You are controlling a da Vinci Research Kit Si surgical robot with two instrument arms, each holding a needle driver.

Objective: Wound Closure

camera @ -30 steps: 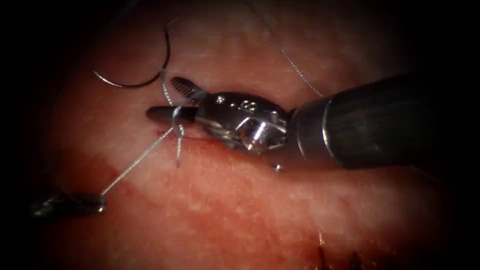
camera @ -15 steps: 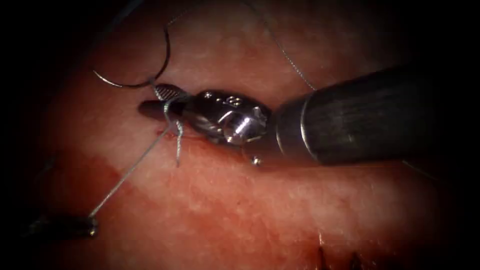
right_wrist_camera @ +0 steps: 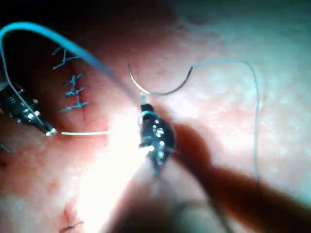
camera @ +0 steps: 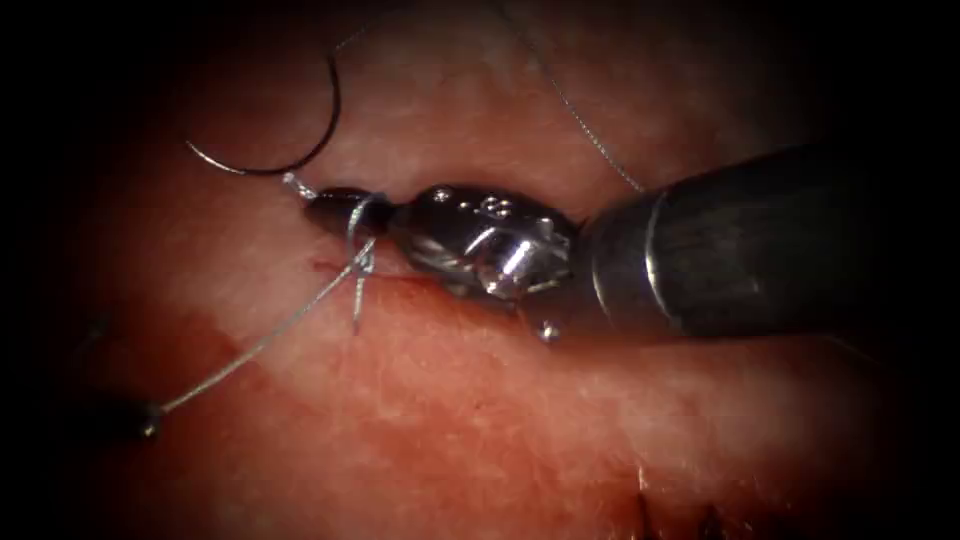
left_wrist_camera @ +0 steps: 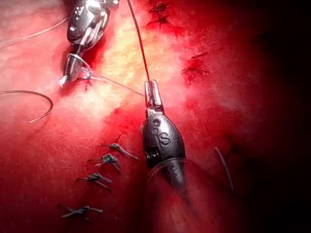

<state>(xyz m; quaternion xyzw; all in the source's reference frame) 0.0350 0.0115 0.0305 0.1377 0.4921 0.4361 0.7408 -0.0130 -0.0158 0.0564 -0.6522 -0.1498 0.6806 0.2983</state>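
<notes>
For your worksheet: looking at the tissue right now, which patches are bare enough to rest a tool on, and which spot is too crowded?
Bare tissue lies below the right tool and right of the taut thread that the left tool holds. Crowded: the cut, where the right tool's shut jaws grip thread wound around them, with the free needle lying just above.

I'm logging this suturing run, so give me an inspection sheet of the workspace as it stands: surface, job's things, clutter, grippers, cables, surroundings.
Surface: tissue, with red fluid left of the cut.
Job's things: needle lies free on the tissue, above and left of the cut, not in it; thread runs taut from the cut to the left tool.
Clutter: finished stitches.
Grippers: left tool shut on the thread; right tool shut on a short thread end, with a loop around its jaws.
Cables: nothing seen.
Surroundings: nothing seen.
</notes>
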